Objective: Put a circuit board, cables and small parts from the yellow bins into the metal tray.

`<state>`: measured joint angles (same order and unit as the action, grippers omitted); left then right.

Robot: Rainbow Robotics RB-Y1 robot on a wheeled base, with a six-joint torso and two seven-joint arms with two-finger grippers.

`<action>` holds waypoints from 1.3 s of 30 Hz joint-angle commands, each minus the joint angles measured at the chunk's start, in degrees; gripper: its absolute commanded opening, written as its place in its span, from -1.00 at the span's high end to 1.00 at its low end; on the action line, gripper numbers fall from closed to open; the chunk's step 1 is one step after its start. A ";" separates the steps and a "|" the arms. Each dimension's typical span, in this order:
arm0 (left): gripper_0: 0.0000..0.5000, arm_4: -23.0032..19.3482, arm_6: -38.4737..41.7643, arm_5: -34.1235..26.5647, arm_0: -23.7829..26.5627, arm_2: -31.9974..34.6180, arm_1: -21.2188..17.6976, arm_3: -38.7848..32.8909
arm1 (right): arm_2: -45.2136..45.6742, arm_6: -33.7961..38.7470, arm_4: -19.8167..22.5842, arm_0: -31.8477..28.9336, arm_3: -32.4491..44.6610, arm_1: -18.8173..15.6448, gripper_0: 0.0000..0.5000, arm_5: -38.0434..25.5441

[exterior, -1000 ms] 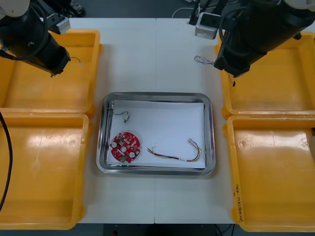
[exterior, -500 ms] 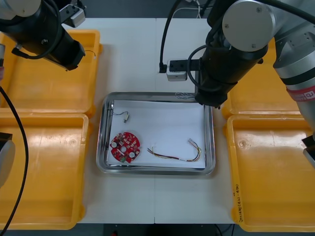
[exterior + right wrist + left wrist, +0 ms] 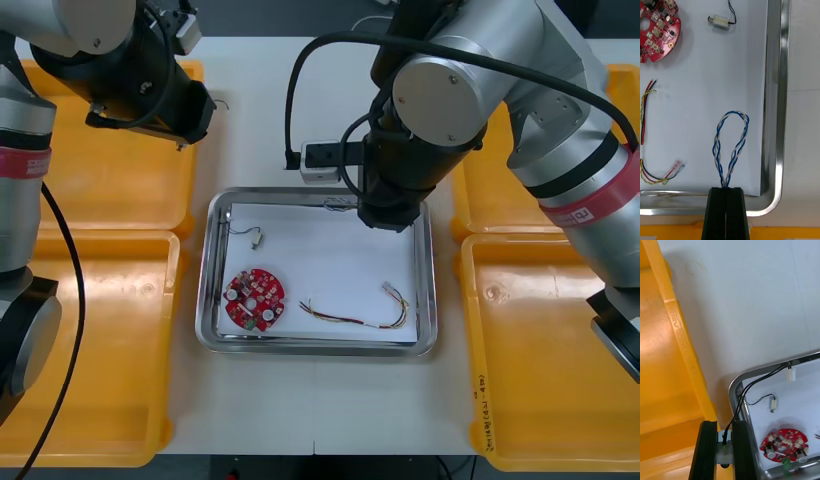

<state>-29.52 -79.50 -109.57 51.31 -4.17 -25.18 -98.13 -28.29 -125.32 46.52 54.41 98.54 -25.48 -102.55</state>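
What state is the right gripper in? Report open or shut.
Right gripper: shut on the blue and white cable; its fingers pinch the cable's ends, loop over the tray.

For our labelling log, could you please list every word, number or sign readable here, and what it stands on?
Nothing can be quoted with certainty.
Dark handwriting on the rim of the right near yellow bin: too small to read.
Raised lettering on the left-side yellow bin rim, left wrist view: too blurred to read.
Red circuit board: any print too small to read.
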 commanded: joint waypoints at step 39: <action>1.00 0.69 3.91 -0.43 -0.59 -2.86 0.74 -3.48 | -10.03 -1.85 -8.90 -7.48 -6.52 2.01 1.00 19.32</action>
<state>-29.34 -77.92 -109.61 51.19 -6.48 -25.13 -99.27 -37.37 -125.50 38.06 47.33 91.24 -23.96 -84.17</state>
